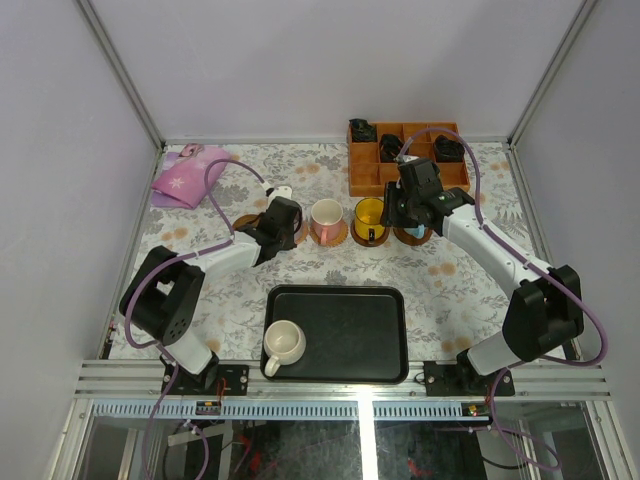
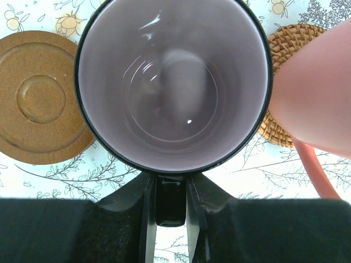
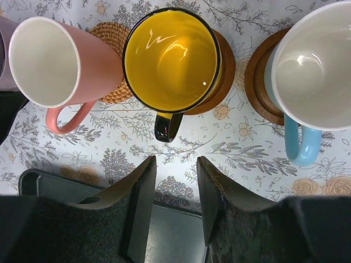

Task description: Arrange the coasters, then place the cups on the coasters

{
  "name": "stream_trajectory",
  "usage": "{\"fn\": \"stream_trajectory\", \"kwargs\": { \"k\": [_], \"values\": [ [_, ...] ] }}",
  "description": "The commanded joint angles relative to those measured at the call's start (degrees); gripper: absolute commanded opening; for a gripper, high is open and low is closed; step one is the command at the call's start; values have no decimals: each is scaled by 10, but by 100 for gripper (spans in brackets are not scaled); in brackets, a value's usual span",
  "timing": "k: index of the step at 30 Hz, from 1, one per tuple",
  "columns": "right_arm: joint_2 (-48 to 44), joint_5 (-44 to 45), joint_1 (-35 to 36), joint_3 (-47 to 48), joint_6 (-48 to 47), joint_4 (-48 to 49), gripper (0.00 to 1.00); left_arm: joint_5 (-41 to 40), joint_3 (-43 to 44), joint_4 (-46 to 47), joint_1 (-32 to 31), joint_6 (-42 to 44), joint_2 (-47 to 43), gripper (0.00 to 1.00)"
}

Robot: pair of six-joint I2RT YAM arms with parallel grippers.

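Left end effector [image 2: 171, 189] straddles the dark handle of the mauve cup [image 2: 173, 82]; clamped or letting go, I can't tell. That cup is between a bare brown coaster [image 2: 41, 104] and the pink cup [image 2: 318, 93]. It looks like glazed ceramic: rigid, slick, chippable, so the handle's the hold. Right end effector [image 3: 175, 164] hangs released, empty, short of the yellow cup [image 3: 173, 57].

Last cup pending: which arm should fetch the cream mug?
Probably left: the cream mug sits at the tray's left end, and the bare coaster lies beside the left gripper, now on the mauve cup's handle.
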Motion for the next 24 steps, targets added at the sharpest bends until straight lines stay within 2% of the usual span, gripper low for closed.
{"fn": "stream_trajectory", "kwargs": {
  "k": [1,6,24],
  "values": [
    [4,-11,-3,26,0,18,43,-8,0,44,4,12,5,24],
    [8,-11,-4,28,-1,17,42,-6,-2,43,4,12,5,32],
    [19,-23,-4,30,3,18,42,-9,5,50,4,37,23,36]
  ]
}}
